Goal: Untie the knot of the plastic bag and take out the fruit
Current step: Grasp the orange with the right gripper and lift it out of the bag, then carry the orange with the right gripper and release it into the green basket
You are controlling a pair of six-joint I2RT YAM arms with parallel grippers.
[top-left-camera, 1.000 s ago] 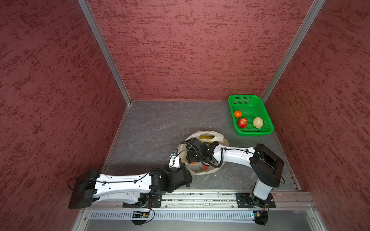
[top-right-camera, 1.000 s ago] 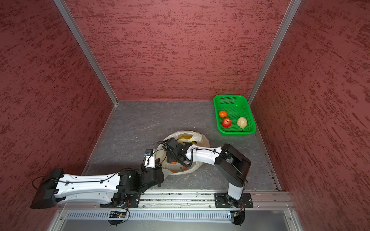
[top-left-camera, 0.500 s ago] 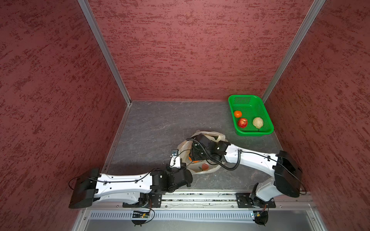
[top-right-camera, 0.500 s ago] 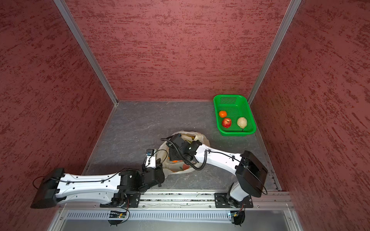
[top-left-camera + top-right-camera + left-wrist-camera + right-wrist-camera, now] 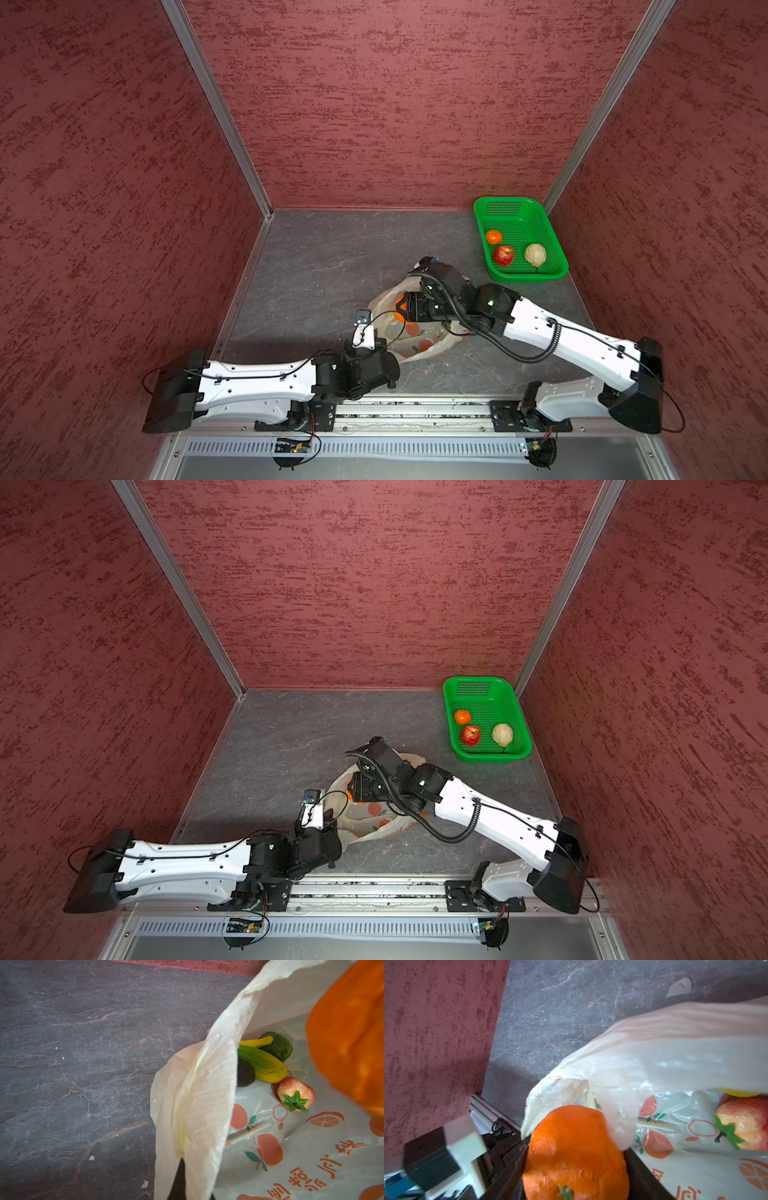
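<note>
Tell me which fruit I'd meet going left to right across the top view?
First the held orange in the right gripper → orange in the basket → apple → cream fruit. Fruit inside the bag is left out: the arm covers it here.

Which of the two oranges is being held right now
The orange over the plastic bag, clamped in the right end effector; the other orange lies loose in the green basket.
</note>
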